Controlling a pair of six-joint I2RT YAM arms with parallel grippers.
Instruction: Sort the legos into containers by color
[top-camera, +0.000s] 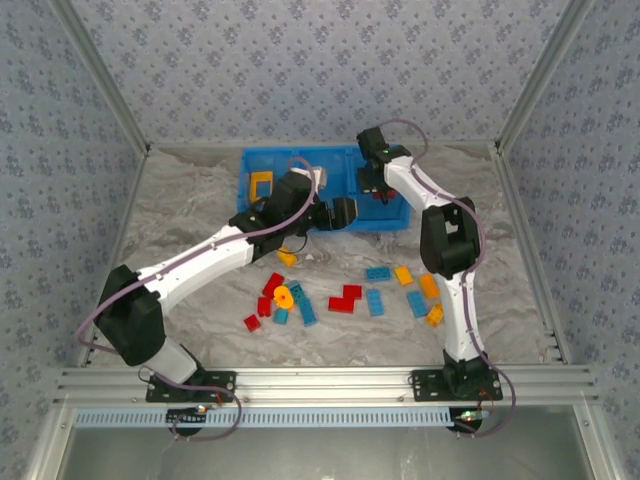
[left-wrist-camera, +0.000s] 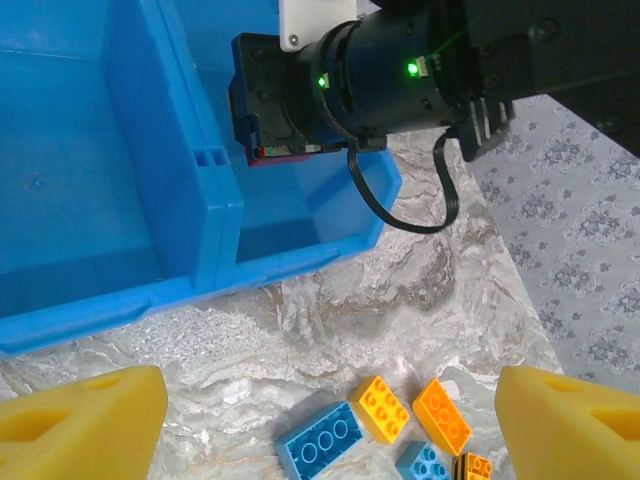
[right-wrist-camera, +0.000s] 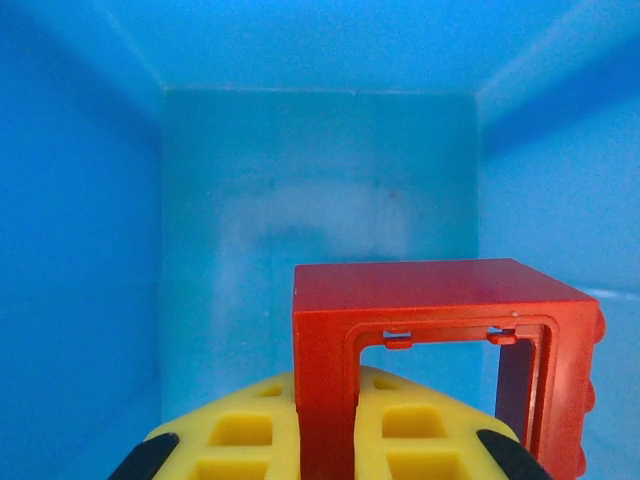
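Bin (right-wrist-camera: 310, 180): bright blue, plain, ahead of the right fingers.
Frame (right-wrist-camera: 430, 300): glossy red, at the right fingertips.
Right fingers (right-wrist-camera: 250, 430): yellow, black at the outer sides.
Left fingers (left-wrist-camera: 80, 425): yellow.
Bricks (left-wrist-camera: 320, 440) between left fingers: blue, orange, yellow-orange.
Tabletop (left-wrist-camera: 400, 300): grey-white marbling.
Walls (top-camera: 300, 60): blue-grey floral print.

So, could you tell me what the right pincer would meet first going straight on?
Most likely the bare floor of the blue bin: the right pincer, shut on a red frame, points straight into one compartment.

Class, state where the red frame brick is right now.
In the right wrist view, the red frame brick sits clamped in the right gripper, inside the right-end compartment of the blue bin.
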